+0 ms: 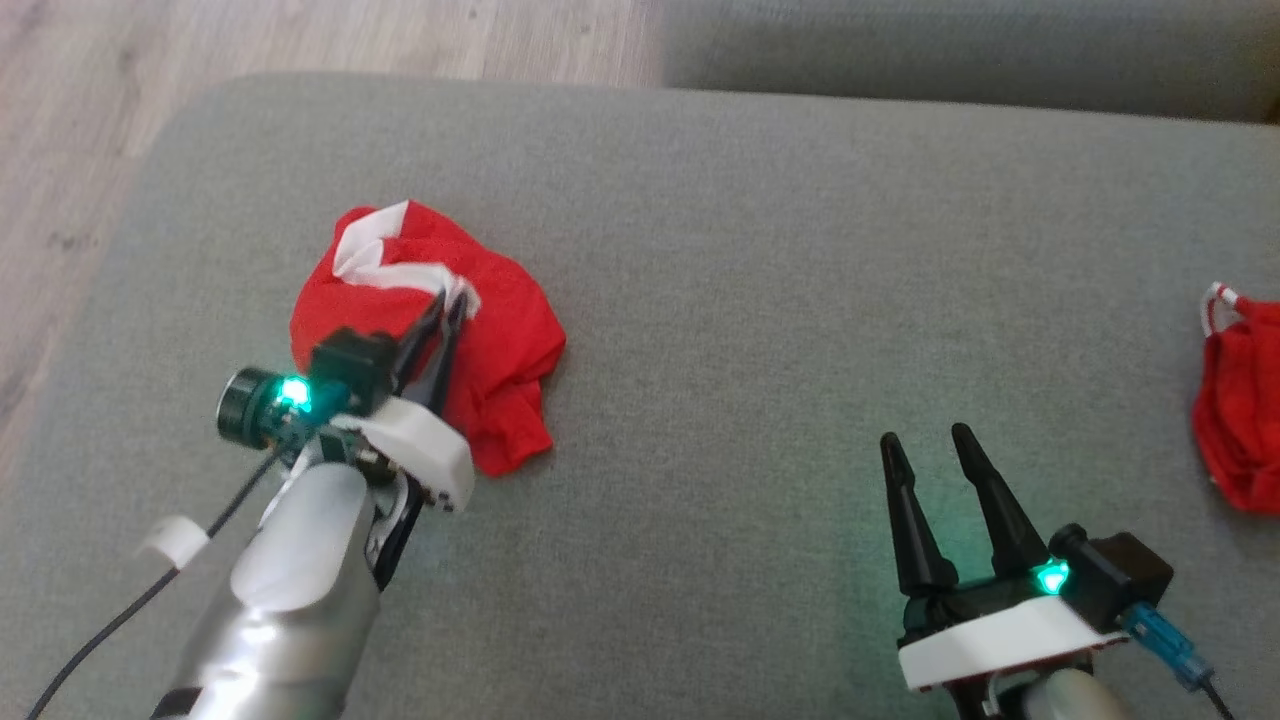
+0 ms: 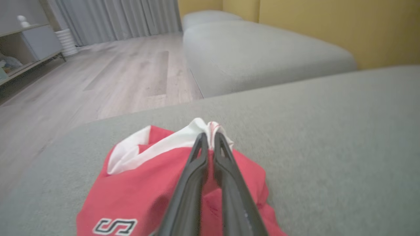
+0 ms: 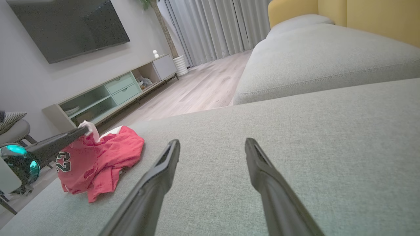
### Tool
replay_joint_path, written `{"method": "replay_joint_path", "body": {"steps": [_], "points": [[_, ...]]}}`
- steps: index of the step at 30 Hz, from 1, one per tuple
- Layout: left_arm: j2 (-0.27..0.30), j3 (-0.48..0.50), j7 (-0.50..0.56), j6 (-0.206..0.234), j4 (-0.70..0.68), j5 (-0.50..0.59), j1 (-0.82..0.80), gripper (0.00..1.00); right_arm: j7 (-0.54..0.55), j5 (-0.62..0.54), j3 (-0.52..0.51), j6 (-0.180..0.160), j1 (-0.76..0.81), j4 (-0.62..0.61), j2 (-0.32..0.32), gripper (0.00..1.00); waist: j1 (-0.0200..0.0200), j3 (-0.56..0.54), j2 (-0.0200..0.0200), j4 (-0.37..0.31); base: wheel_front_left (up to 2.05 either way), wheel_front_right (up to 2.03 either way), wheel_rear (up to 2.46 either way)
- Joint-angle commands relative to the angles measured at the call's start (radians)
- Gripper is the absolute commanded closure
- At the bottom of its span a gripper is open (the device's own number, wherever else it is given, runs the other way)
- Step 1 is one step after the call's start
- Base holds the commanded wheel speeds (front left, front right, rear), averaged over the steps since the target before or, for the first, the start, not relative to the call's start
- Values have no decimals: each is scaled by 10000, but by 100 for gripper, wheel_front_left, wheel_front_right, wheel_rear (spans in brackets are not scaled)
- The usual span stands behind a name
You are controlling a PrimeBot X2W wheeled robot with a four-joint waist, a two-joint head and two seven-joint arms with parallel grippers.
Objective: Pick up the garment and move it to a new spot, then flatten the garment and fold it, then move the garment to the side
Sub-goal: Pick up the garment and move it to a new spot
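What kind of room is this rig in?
Most likely a home living room: a grey fabric sofa, a dark flat screen mounted on the wall above a low pale-green media cabinet, and pale wood-plank flooring.

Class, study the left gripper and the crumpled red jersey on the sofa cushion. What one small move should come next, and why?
Probably raise the left gripper straight up. Its jaws are shut on the white trim of the red jersey, which lies crumpled on the grey cushion, while the right gripper hovers open, apart from it. Lifting should free the cloth for carrying.
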Motion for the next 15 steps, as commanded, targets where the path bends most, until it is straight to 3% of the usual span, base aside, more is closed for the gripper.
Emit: {"method": "replay_joint_path", "body": {"steps": [1, 8, 9, 15], "points": [[169, 372, -160, -25, -379, -156, -451, 100, -107, 28, 259, -7, -155, -288, -64, 0, 0, -141, 0, -16, 0, 0, 0], [114, 127, -428, -58, -2670, -991, -370, 100, -107, 264, 273, -7, 4, -245, -64, 0, 0, -848, 0, -239, 0, 0, 0], [136, -108, -152, -60, -3640, -1321, -372, 100, -107, 336, 307, -7, 43, -234, -64, 0, 0, -1022, 0, -373, 0, 0, 0], [186, -341, 1307, -63, -6357, -2447, -540, 100, -107, 498, 546, -7, -4, -296, -64, 0, 0, -1304, 0, -1062, 0, 0, 0]]}}
